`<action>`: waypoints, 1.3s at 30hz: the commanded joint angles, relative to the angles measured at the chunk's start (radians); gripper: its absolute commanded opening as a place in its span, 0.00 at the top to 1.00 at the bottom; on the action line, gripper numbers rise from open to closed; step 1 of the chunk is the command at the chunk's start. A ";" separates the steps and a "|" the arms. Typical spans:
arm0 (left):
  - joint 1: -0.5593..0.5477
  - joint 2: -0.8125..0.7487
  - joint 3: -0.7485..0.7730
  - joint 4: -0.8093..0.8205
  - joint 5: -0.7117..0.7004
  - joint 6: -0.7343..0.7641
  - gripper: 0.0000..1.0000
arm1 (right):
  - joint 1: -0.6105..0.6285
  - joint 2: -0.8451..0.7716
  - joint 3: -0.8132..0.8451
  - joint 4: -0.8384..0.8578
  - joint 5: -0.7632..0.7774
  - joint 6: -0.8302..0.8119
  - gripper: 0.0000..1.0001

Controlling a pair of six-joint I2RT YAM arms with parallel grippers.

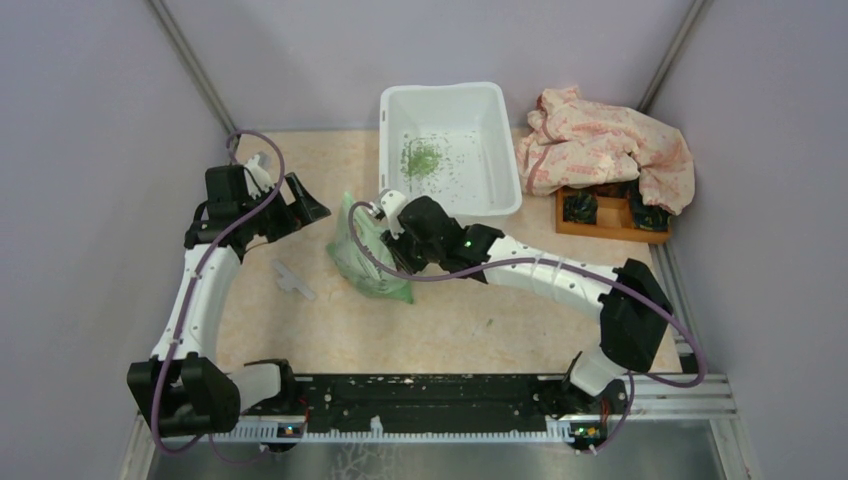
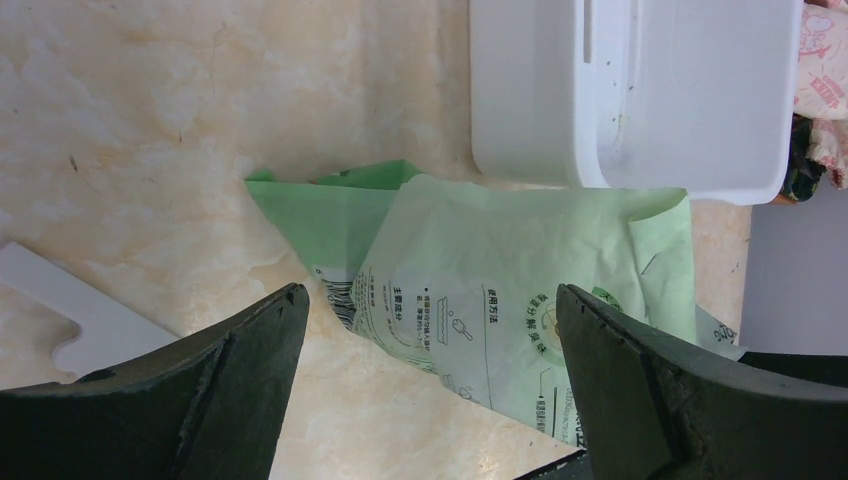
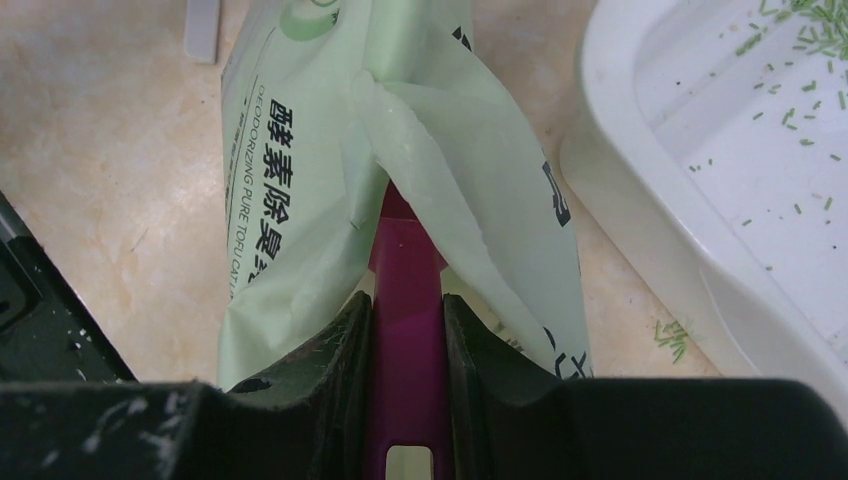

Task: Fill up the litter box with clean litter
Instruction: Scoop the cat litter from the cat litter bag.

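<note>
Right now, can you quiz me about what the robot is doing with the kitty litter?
1. True or false: the left claw is open and holds nothing.
2. What is the right claw shut on? A) the magenta scoop poking into the green bag B) a wooden spoon C) a sponge
3. Fill the gap: some of the clean litter lies inside the white ___.

Key: 1 true. 2 A. 3 litter box.
</note>
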 commanded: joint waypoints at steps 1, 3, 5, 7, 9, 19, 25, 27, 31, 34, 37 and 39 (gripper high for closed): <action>0.006 -0.004 0.004 0.017 0.011 0.018 0.02 | 0.022 -0.001 -0.026 0.146 0.004 0.040 1.00; 0.006 -0.004 0.007 0.017 0.010 0.019 0.02 | 0.022 0.004 -0.053 0.198 0.006 0.045 1.00; 0.007 -0.005 0.009 0.016 0.012 0.018 0.02 | 0.021 0.010 -0.086 0.254 0.017 0.056 1.00; 0.005 -0.005 0.009 0.016 0.013 0.017 0.02 | 0.023 0.013 -0.123 0.317 0.023 0.062 1.00; 0.006 -0.004 0.009 0.018 0.015 0.016 0.02 | 0.023 0.009 -0.174 0.404 0.022 0.066 1.00; 0.006 0.001 -0.002 0.034 0.031 0.001 0.02 | 0.033 -0.110 -0.503 0.872 0.052 0.053 1.00; 0.005 0.003 0.000 0.039 0.035 -0.006 0.02 | 0.057 -0.211 -0.635 1.023 0.090 0.026 1.00; 0.005 0.005 0.001 0.040 0.036 -0.007 0.02 | 0.064 -0.250 -0.665 1.049 0.103 0.015 1.00; 0.005 0.009 0.004 0.042 0.039 -0.011 0.02 | 0.067 -0.322 -0.710 1.070 0.115 0.000 1.00; 0.006 0.009 0.009 0.042 0.040 -0.014 0.02 | 0.070 -0.379 -0.743 1.070 0.122 -0.007 1.00; 0.006 0.014 0.015 0.043 0.046 -0.020 0.02 | 0.074 -0.436 -0.780 1.066 0.138 -0.007 1.00; 0.005 0.016 0.018 0.042 0.049 -0.022 0.02 | 0.078 -0.482 -0.803 1.050 0.151 -0.007 1.00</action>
